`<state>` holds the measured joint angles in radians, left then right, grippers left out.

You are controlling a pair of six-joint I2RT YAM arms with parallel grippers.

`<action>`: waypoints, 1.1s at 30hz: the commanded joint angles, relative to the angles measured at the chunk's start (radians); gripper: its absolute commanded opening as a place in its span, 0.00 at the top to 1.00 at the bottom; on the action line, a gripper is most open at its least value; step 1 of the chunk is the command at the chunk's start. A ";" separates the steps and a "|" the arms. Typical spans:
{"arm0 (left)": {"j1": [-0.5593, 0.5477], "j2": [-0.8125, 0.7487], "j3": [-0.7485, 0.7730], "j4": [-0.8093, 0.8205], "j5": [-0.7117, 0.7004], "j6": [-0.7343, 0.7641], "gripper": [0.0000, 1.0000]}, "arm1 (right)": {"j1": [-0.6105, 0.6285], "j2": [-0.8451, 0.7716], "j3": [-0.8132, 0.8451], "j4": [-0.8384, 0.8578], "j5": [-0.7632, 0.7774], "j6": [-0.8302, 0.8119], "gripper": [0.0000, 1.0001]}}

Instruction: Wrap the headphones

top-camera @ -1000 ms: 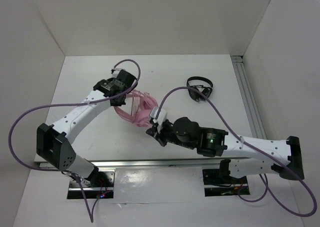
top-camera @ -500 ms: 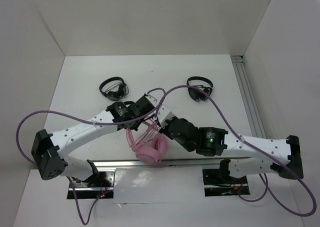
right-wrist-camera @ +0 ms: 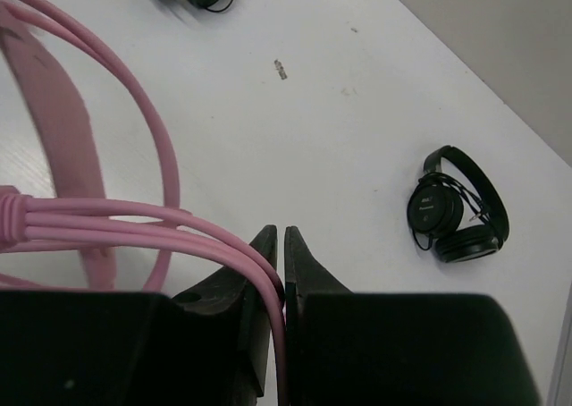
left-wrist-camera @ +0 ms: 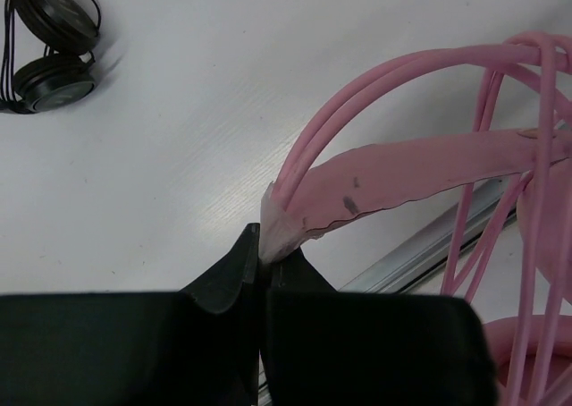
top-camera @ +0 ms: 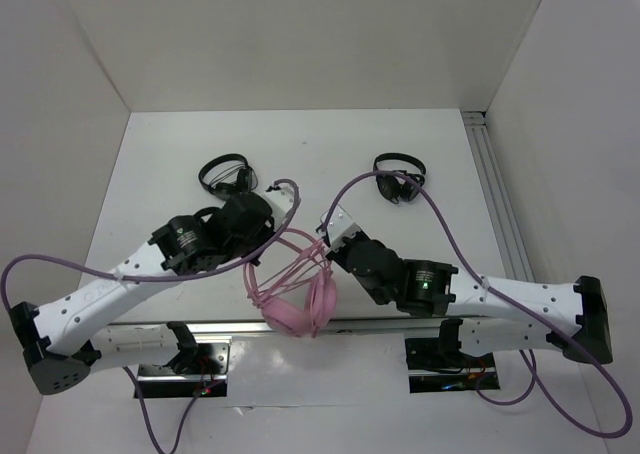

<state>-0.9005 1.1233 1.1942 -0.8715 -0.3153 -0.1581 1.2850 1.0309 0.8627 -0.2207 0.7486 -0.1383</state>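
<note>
Headphones (top-camera: 322, 302), pink, thin cable (right-wrist-camera: 89, 218) in several loops

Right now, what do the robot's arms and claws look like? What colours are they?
The left arm and right arm are white tubes with chunky black round joints. A bendy purple cable loops along each. A tiny green light glows on the right arm. The left claw and right claw are black, each with two pointy fingers.
</note>
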 commanded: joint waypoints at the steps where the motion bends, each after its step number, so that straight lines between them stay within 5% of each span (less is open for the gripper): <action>1: -0.005 -0.083 0.047 0.023 0.082 0.038 1.00 | -0.030 -0.054 -0.027 0.158 0.061 -0.027 0.85; 9: -0.005 -0.134 0.159 0.023 0.068 0.038 1.00 | -0.052 -0.063 -0.080 0.204 -0.046 0.034 0.80; 18: -0.005 -0.077 0.228 0.025 -0.004 0.000 1.00 | -0.072 -0.063 -0.119 0.274 -0.029 0.052 0.51; 24: 0.093 -0.077 0.228 0.089 -0.054 -0.084 1.00 | -0.090 -0.109 -0.158 0.251 -0.020 0.117 0.27; 26: 0.144 -0.086 0.228 0.109 -0.018 -0.093 1.00 | -0.090 -0.124 -0.183 0.251 -0.020 0.137 0.18; 33: 0.267 -0.060 0.228 0.140 0.231 -0.084 1.00 | -0.133 -0.135 -0.226 0.248 0.009 0.195 0.13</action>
<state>-0.6643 1.0607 1.3663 -0.8608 -0.2508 -0.1871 1.1751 0.9073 0.6445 -0.0067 0.7219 0.0147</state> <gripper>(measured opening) 0.114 0.868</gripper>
